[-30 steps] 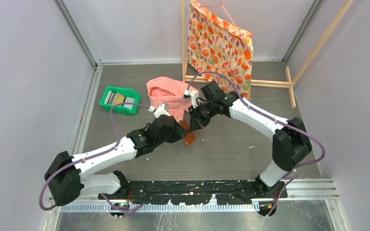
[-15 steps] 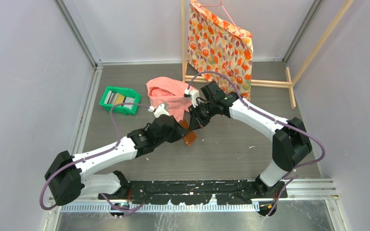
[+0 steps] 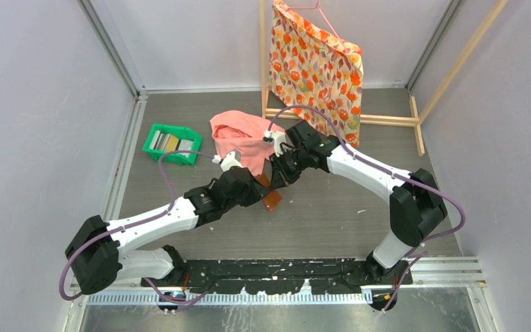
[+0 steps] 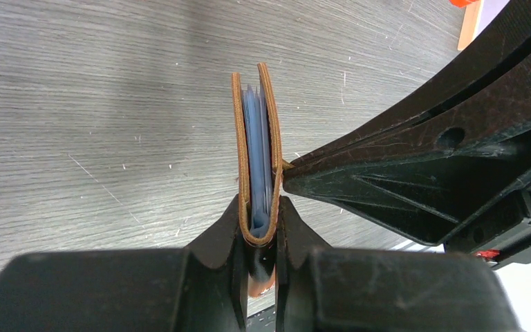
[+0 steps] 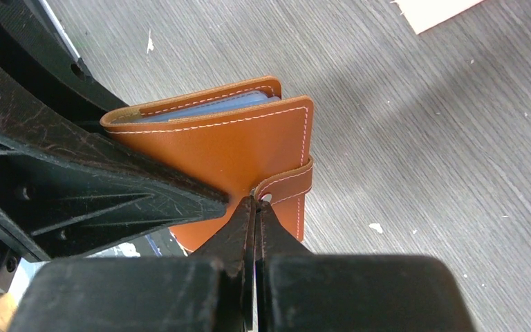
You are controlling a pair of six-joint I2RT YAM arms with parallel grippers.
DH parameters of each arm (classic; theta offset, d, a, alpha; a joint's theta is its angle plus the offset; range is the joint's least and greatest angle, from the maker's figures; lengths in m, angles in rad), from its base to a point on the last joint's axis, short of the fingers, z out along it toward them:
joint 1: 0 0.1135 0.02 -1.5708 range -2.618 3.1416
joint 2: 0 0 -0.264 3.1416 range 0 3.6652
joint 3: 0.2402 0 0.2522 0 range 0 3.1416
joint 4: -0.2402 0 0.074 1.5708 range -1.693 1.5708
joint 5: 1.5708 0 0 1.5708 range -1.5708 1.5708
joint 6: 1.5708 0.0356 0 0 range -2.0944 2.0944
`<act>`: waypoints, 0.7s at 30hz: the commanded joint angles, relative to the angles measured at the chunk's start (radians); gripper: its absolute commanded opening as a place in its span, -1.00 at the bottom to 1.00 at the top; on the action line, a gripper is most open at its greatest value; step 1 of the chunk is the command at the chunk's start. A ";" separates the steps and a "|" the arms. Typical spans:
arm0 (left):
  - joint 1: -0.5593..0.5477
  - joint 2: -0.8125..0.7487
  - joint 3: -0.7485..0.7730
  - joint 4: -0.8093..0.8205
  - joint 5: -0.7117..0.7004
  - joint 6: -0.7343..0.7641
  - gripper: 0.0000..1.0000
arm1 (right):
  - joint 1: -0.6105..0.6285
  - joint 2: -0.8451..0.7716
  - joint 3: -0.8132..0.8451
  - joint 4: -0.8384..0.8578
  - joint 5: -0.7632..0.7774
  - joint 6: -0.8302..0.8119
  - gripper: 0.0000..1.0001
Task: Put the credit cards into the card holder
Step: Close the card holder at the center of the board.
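Right tool (image 5: 254,204) shifted; wallet (image 5: 235,152) holds clear sleeves.

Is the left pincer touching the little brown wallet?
Touching. In the left wrist view, the left pincer presses a finger against each side of the folded card holder, with no gap showing.

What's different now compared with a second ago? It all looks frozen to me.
Almost nothing. Both arms shifted very slightly in the overhead view. As before, the left gripper clamps the folded card holder, clear sleeves inside, with the right gripper, shut, at its snap tab. The green tray and pink cloth haven't moved.
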 commanded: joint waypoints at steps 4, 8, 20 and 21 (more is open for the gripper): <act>0.001 0.008 -0.021 0.244 -0.026 -0.063 -0.99 | 0.031 0.012 -0.025 0.118 -0.065 0.167 -0.98; 0.001 0.023 -0.029 0.275 -0.025 -0.075 -0.99 | 0.037 0.028 -0.032 0.151 -0.107 0.221 -0.98; 0.004 0.052 -0.047 0.380 0.008 -0.094 -0.99 | 0.063 0.100 -0.045 0.207 -0.169 0.289 -0.98; 0.004 0.051 -0.052 0.394 0.014 -0.096 -1.00 | 0.062 0.103 -0.047 0.212 -0.177 0.291 -0.98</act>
